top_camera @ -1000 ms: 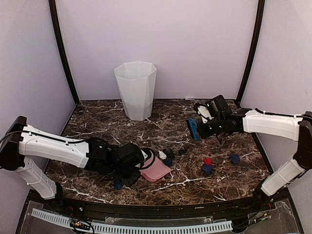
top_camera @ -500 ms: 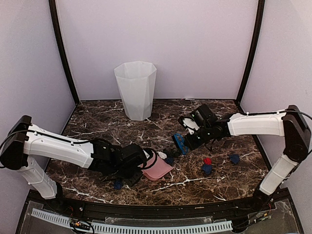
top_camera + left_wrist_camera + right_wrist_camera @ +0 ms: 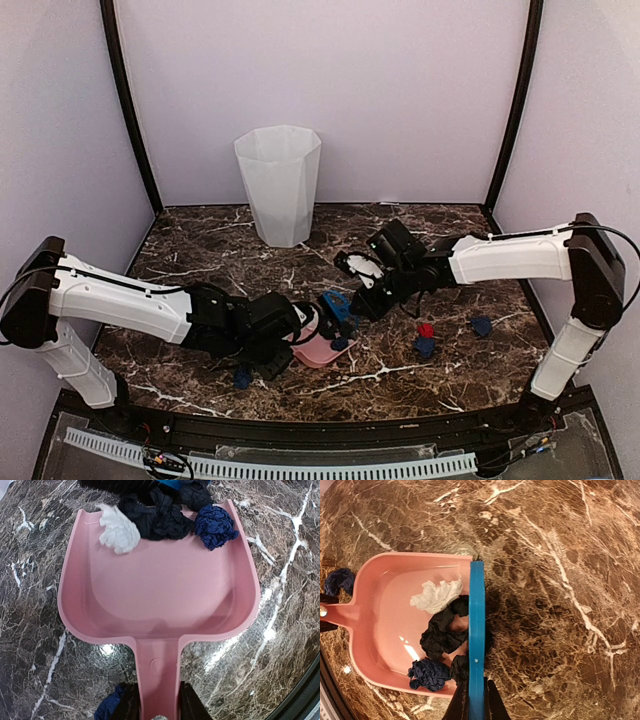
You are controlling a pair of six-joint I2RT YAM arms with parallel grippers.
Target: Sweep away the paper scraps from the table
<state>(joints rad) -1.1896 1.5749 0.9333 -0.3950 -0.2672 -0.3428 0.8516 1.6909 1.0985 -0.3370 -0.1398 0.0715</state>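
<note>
My left gripper (image 3: 156,702) is shut on the handle of the pink dustpan (image 3: 160,585), which lies flat on the table (image 3: 200,250). My right gripper (image 3: 476,700) is shut on the blue hand brush (image 3: 476,630), which stands on edge across the pan's mouth (image 3: 337,305). A white wad (image 3: 119,530), black wads (image 3: 155,517) and a navy wad (image 3: 215,526) lie just inside the pan's lip against the brush. Another navy wad (image 3: 241,378) lies beside the left gripper. A red wad (image 3: 426,329) and two navy wads (image 3: 424,347) (image 3: 481,325) lie on the table to the right.
A white bin (image 3: 278,195) stands upright at the back, left of centre. The black front rim (image 3: 330,425) runs along the near side. Purple walls close in the back and both sides.
My right arm has swept the brush leftward to the dustpan's mouth, pushing the white, black and navy wads onto the pan. My left arm and the pan have barely moved.
</note>
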